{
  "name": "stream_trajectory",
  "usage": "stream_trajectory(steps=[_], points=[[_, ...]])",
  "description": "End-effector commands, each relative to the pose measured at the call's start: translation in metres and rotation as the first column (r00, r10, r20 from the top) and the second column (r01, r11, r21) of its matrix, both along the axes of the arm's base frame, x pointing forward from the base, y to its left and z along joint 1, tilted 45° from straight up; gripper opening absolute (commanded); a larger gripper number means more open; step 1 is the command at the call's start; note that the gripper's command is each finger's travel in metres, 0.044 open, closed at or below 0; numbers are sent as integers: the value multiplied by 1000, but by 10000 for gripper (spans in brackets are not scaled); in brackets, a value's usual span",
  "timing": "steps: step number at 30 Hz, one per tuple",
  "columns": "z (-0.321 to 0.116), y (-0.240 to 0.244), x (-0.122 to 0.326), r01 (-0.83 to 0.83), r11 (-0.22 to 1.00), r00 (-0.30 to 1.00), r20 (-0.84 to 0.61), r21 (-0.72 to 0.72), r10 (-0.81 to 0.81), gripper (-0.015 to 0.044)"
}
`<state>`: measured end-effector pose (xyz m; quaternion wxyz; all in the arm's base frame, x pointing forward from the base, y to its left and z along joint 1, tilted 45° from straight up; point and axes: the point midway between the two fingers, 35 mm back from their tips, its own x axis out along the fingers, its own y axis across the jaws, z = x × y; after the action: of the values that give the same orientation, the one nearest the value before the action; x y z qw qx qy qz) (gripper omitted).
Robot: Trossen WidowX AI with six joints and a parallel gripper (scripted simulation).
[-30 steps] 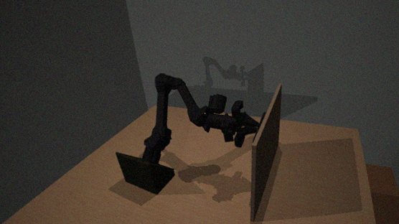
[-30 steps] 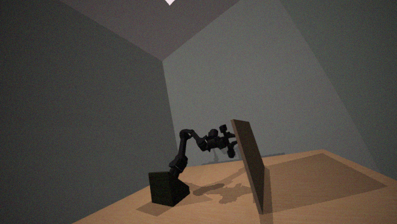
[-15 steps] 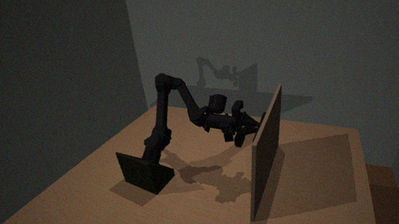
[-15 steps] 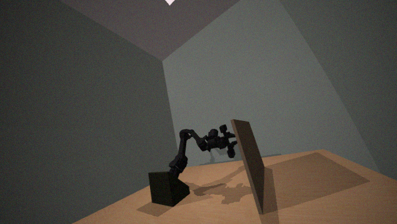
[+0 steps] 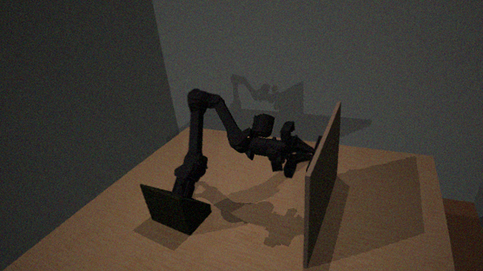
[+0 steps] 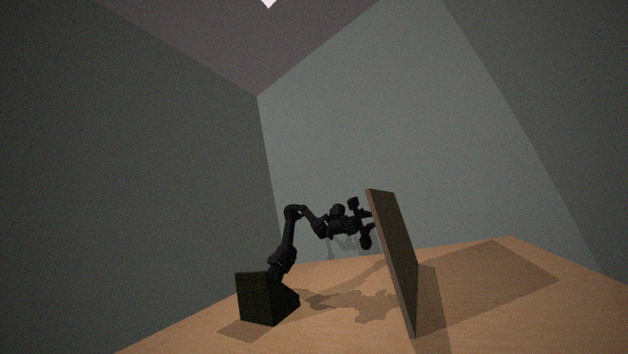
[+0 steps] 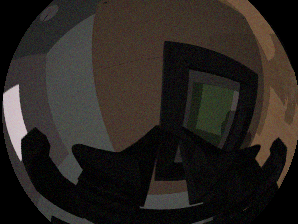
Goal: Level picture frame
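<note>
The picture frame (image 7: 175, 62) has a black border and a green picture. In the top view only a thin dark edge (image 5: 318, 142) of it shows beside the upright wall panel (image 5: 329, 175) (image 6: 398, 240) (image 7: 130, 75); in the exterior view the panel hides it. My gripper (image 5: 313, 152) (image 6: 374, 219) (image 7: 169, 130) is shut on the frame's upper rail, one fingertip on each side of it. The wrist view is rolled, with the ceiling to the left and the table to the right. The screw and notched strip are hidden. Whether the frame is level I cannot tell.
The panel stands on the wooden table (image 5: 105, 263) (image 6: 511, 311). A dark base block (image 5: 179, 217) (image 6: 254, 298) stands under the arm. The arm reaches level toward the panel's front face. Shadows of arm and panel fall on the table. Grey room walls stand beyond.
</note>
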<state>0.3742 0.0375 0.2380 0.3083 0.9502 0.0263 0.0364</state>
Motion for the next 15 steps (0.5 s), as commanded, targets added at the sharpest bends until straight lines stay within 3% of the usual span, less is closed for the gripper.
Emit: stream_trajectory(steps=[1, 15], points=[[4, -3, 1, 15, 1000, 1000, 11, 1, -15, 0], [2, 0, 1, 15, 1000, 1000, 11, 1, -15, 0]])
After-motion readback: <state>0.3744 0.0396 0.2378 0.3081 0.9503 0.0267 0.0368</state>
